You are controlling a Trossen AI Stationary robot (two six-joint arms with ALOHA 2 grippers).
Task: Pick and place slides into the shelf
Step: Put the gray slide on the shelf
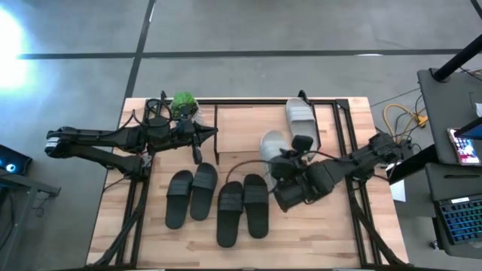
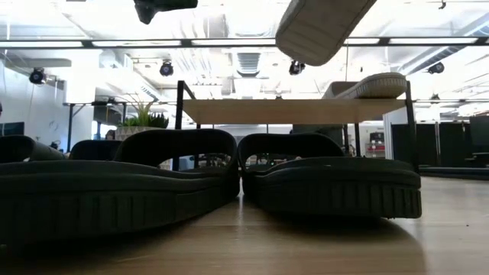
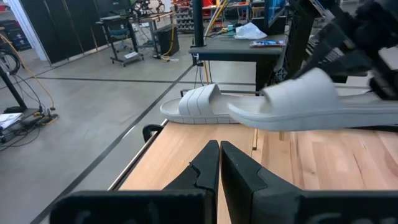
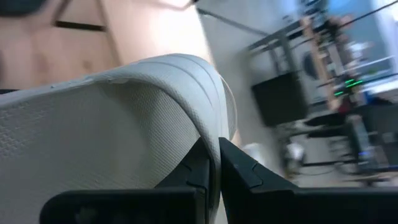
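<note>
Aloft, the right gripper (image 1: 280,156) clenches its jaws on a light grey wide-strapped slide (image 1: 273,144) above the low wooden-topped shelf (image 1: 248,124); the left gripper (image 1: 197,153) hovers, jaws clenched empty.

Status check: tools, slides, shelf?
Right tool shut on grey slide, lifted. Left tool shut, empty. One grey slide on shelf. Four black slides on table.

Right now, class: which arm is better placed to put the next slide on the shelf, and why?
The right. Its hand is shut on a grey slide held above the shelf; the left hand is shut and holds nothing.
</note>
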